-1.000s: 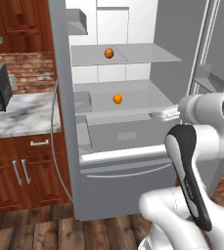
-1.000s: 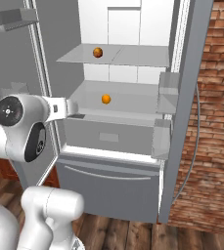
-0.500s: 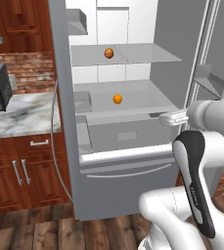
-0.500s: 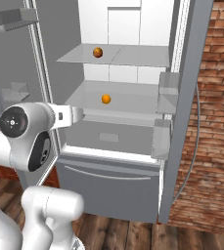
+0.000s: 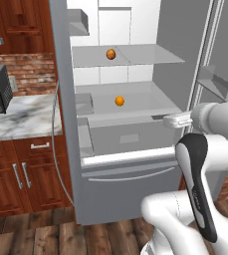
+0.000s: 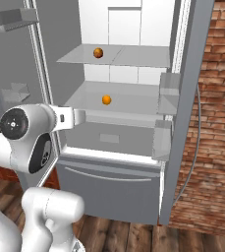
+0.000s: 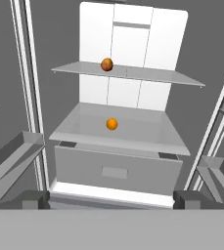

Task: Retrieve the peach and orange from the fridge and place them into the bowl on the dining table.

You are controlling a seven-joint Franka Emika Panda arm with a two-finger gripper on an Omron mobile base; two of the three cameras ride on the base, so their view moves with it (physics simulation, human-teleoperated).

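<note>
Facing the open fridge, my arm has swung lower and sideways, aiming my claw inward, jaws wide and empty. Peach sits on the upper shelf, orange below; reaching comes next.

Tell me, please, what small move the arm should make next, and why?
Probably reach forward toward the orange on the lower shelf: the fridge stands open, the gripper is open, empty and outside the compartment, and the peach sits higher up.
</note>
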